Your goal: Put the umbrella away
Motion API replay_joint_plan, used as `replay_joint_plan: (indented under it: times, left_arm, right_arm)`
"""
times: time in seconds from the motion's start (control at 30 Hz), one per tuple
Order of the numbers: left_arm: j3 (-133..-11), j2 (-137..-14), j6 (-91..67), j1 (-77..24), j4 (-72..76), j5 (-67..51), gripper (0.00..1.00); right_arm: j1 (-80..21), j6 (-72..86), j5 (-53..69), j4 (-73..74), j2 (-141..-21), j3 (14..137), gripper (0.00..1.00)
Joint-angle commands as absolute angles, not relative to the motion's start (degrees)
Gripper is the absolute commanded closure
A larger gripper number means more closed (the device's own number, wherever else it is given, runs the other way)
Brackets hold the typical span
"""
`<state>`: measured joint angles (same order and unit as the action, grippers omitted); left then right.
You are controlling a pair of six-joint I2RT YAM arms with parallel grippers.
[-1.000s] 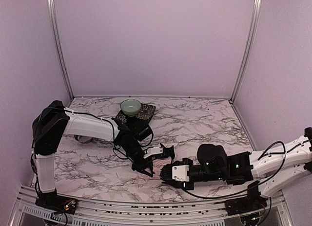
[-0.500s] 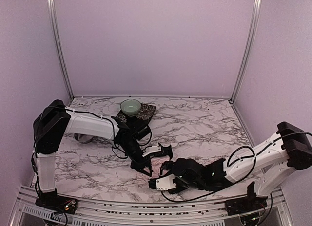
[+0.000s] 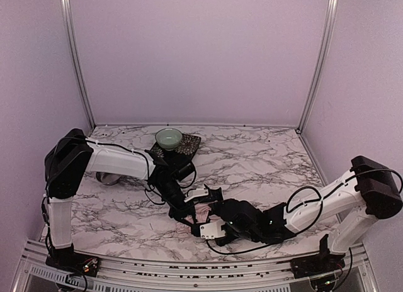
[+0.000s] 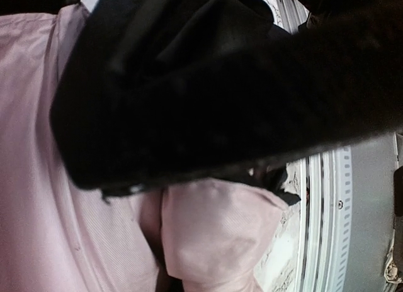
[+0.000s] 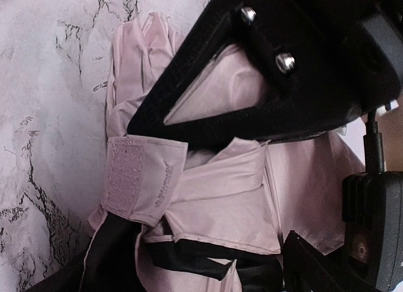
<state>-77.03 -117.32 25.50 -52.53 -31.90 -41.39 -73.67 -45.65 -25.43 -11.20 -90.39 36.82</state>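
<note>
On marble table (image 3: 264,160), umbrella (image 5: 220,197) between spread right pincer (image 5: 211,182); left pincer (image 3: 184,214) pressed together; strap (image 5: 135,179) lettering illegible.

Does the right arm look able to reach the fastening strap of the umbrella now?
Probably yes. The right gripper is open right at the umbrella, and the strap lies bare on the pink fabric in its wrist view. The left gripper, shut on the fabric close by, may crowd it.
</note>
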Motion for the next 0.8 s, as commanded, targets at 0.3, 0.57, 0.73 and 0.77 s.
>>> replay_joint_plan:
  times: [0.3,0.57,0.73,0.77]
  left_arm:
    - [-75.1,-122.1,25.6,-50.9,-43.3,-44.8,1.00]
    - [-76.0,-121.7,25.3,-49.7,-43.3,-47.6,0.90]
    - [-72.0,-114.1,16.7,-47.0,-29.7,-42.6,0.45]
    - [-70.0,-111.5,14.3,-46.4,-25.1,-40.2,0.41]
  right_arm:
    - [-68.0,-39.2,-13.2,-5.8,-97.4,41.4,0.42]
    - [-67.4,-36.6,-8.3,-1.5,-100.2,43.7,0.69]
    - [-66.4,-34.9,-4.1,2.7,-100.2,44.5,0.77]
    - [-66.3,-34.7,-3.6,3.3,-100.4,44.6,0.78]
